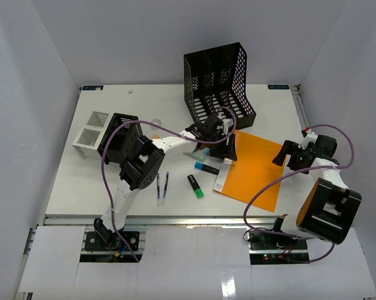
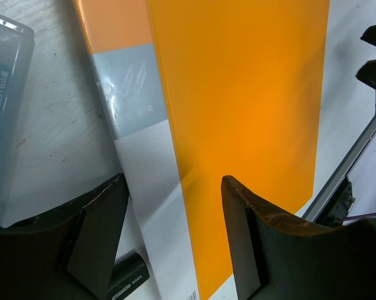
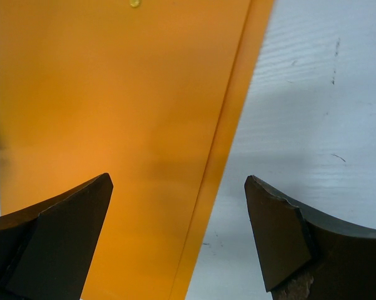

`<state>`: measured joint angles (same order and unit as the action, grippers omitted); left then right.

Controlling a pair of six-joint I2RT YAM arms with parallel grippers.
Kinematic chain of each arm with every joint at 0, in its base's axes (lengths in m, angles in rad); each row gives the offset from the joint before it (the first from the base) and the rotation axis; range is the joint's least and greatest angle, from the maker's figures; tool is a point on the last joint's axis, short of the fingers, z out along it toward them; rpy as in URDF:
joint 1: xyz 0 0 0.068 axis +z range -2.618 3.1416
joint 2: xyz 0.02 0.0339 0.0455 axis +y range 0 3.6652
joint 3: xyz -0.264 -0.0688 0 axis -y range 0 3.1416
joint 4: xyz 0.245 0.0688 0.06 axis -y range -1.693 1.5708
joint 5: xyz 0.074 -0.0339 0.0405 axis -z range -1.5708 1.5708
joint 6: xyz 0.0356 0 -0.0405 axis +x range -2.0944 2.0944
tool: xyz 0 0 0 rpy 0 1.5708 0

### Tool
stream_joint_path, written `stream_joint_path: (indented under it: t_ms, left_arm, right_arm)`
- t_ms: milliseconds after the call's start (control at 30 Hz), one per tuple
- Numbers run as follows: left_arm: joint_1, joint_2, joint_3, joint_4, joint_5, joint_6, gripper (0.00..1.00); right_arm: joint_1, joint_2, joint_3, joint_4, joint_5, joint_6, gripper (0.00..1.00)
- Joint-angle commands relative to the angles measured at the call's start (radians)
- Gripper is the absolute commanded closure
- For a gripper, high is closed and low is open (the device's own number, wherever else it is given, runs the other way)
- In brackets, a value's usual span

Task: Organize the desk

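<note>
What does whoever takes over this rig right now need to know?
Grippers: left gripper open, empty, above the orange folder's edge with the white spine label; right gripper open, empty, above the folder's opposite edge.
Things: folder flat on the desk, near the black mesh file holder; green highlighter, blue marker and pens lie loose.
Done: nothing visibly filed.
Left: all of it.
</note>
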<state>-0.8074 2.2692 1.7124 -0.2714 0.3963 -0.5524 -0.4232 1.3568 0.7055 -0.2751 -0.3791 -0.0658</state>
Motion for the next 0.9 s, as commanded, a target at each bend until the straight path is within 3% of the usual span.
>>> stream_joint_path:
  t_ms: [0,200,400,567,867]
  left_arm:
    - [-0.006,-0.029,-0.009,0.047,0.037,-0.011,0.29]
    - [-0.006,-0.031,-0.019,0.072,0.071,-0.023,0.29]
    - [-0.006,-0.031,-0.028,0.115,0.118,-0.041,0.29]
    - [-0.007,-0.021,-0.028,0.152,0.162,-0.064,0.29]
    - [-0.009,-0.037,-0.103,0.423,0.336,-0.172,0.29]
  right_arm:
    - [-0.015,0.061,0.024,0.034,0.034,0.051,0.07]
    - [-0.022,0.169,0.040,0.033,-0.066,0.052,0.11]
    - [-0.022,0.254,0.051,0.021,-0.159,0.034,0.27]
    - [-0.020,0.290,0.050,0.022,-0.192,0.028,0.34]
    - [-0.020,0.328,0.057,0.017,-0.210,0.020,0.43]
